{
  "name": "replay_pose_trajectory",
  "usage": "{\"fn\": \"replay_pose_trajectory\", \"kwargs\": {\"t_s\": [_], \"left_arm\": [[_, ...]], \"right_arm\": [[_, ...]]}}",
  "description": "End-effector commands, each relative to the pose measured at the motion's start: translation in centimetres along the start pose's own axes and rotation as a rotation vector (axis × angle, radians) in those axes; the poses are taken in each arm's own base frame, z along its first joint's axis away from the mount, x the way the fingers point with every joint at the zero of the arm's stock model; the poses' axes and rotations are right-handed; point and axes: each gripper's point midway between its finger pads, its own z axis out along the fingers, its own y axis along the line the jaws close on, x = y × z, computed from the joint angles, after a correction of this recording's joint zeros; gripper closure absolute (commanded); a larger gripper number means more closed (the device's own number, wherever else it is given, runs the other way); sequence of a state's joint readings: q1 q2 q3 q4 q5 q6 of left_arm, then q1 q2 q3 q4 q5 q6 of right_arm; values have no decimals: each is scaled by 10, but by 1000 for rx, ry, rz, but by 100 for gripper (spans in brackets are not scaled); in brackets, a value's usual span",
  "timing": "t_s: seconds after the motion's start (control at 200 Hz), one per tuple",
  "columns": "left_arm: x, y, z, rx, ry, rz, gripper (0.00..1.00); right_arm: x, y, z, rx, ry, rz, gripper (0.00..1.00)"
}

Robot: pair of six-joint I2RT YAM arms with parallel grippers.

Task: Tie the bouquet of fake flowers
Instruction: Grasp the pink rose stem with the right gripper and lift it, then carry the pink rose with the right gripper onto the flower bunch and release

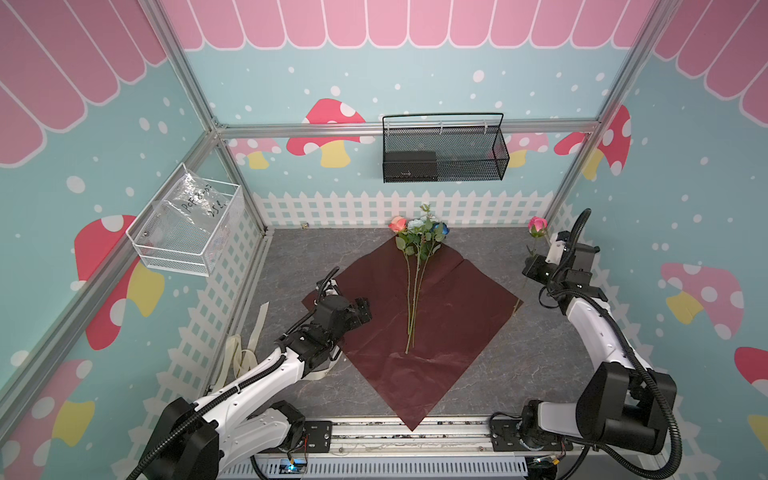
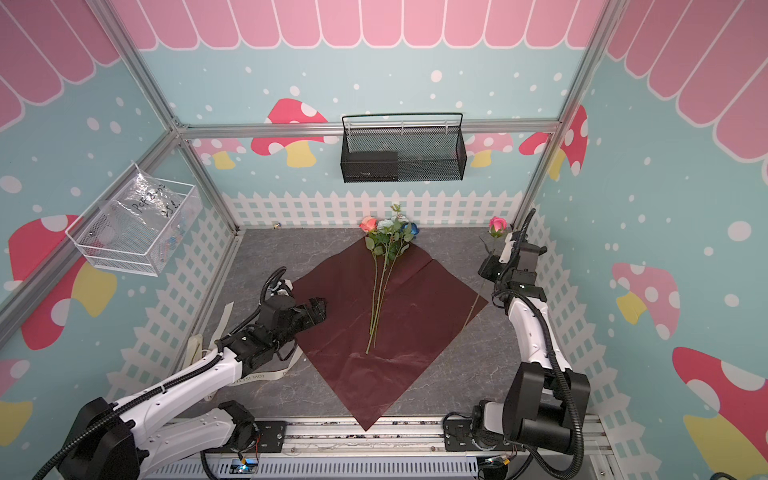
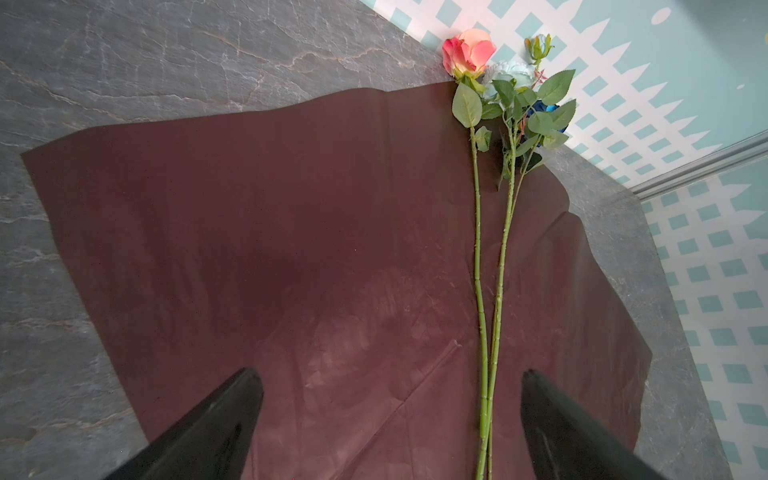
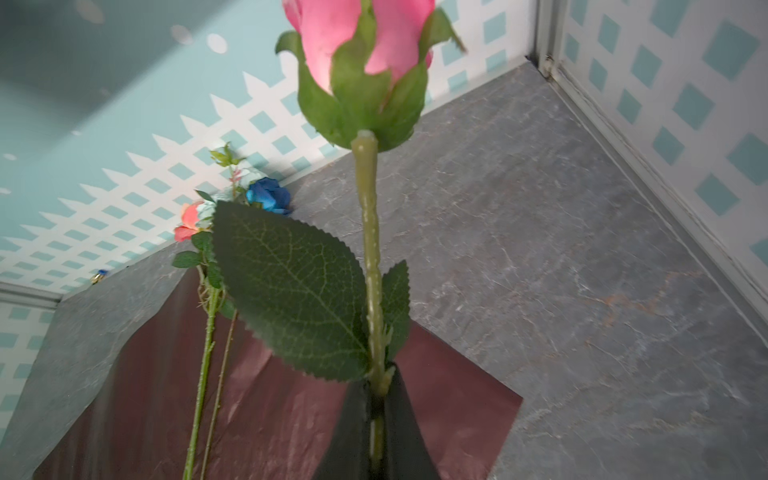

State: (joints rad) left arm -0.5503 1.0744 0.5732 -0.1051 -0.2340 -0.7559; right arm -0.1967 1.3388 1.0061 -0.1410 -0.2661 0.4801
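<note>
Right wrist view gives you the closest look: the right gripper (image 4: pixel 376 399) is pinched tight on the green stem of the pink rose (image 4: pixel 361 50), just past a pair of serrated leaves on the side away from the bloom. In both top views you see this flower held upright at the right side of the table (image 1: pixel 540 353), near the back wall and well apart from the other three.

Those three lie on the wrapping paper (image 1: pixel 415 332), a dark red, faintly glossy square set as a diamond in the middle of the grey stone-patterned surface, with a crease across its right half. Their long green stems run side by side, nearly touching at the lower ends, from the centre of the sheet toward its back corner. The heads reach just past that corner: the salmon-orange rose (image 1: pixel 397 224) on the left, the pale blue-white cluster (image 1: pixel 415 224) in the middle, and the deep blue rose (image 1: pixel 440 228) on the right, half hidden by leaves.

Your left gripper (image 3: pixel 390 374) hovers spread wide, holding nothing, over the left part of the paper. In the left wrist view the stems show between its fingers. The cream ribbon (image 2: pixel 270 376) lies loose on the table beneath the left arm, apart from the flowers.
</note>
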Motion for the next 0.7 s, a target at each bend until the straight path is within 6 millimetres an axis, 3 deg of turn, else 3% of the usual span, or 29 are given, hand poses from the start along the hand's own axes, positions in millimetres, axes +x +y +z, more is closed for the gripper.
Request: {"fn": "replay_pose_trajectory", "kwargs": {"t_s": [0.0, 0.115, 0.31, 0.54, 0.56, 0.695], "left_arm": [[-9, -8, 0, 27, -25, -32, 0], [-9, -9, 3, 30, -26, -35, 0], [-6, -13, 6, 46, -11, -35, 0], [-4, -13, 12, 42, -1, -29, 1], [-2, -12, 12, 39, 2, -27, 0], [-2, -13, 16, 39, 6, -29, 1]], "right_arm": [[-1, 25, 9, -65, 16, 6, 100], [-1, 56, 29, -118, 30, 3, 100], [12, 104, 82, -167, 90, -35, 100], [25, 143, 142, -196, 143, -49, 100], [34, 142, 154, -187, 164, -47, 100], [45, 159, 181, -180, 174, -43, 100]]}}
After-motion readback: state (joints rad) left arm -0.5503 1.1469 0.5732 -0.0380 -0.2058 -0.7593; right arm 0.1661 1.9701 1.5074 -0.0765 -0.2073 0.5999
